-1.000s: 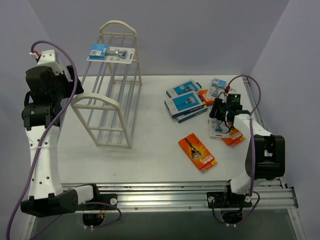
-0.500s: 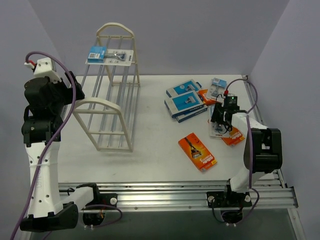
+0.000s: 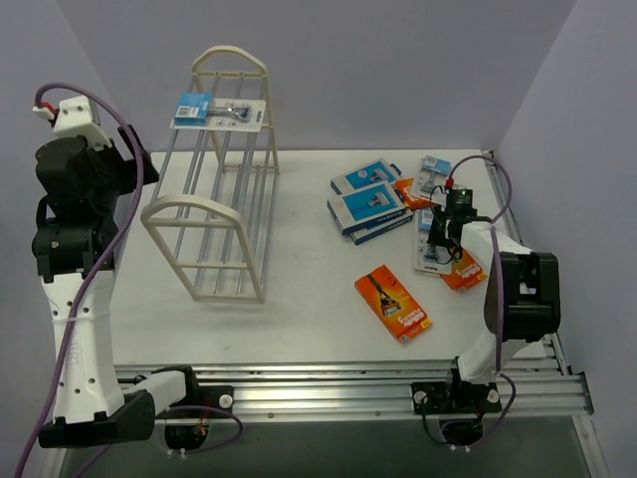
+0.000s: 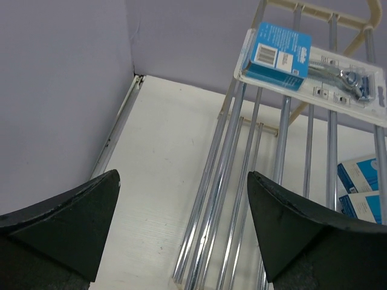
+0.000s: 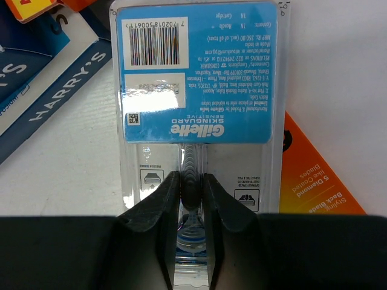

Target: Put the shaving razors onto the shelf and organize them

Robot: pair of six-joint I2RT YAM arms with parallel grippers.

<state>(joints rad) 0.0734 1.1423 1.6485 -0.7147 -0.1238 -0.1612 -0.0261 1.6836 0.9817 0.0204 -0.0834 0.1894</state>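
On worktop [image 3: 299, 249], right side, pinching card [image 5: 199, 72] by blister ridge with right hand [image 5: 192, 181], nearly shut, partly over orange box [image 5: 314, 175]. Lift straight, keep level, lay beside shelved card [image 4: 314, 66] on shelf [image 4: 210, 181] top tier. Left hand [image 4: 183, 178] wide open, empty, by shelf

The left arm [image 3: 80, 339], at the left of the top view, has white links dotted with small dark holes and bulky black joints. A purple cable [image 3: 126, 134] runs from its white wrist block [image 3: 75, 115], which has a red-tipped plug. The right arm [image 3: 488, 354], lower right, is the same build (a green light glows on its black wrist unit [image 3: 458, 204]) and has its own purple cable [image 3: 503, 175]. The fingers [image 4: 60, 229] are matte black wedges.
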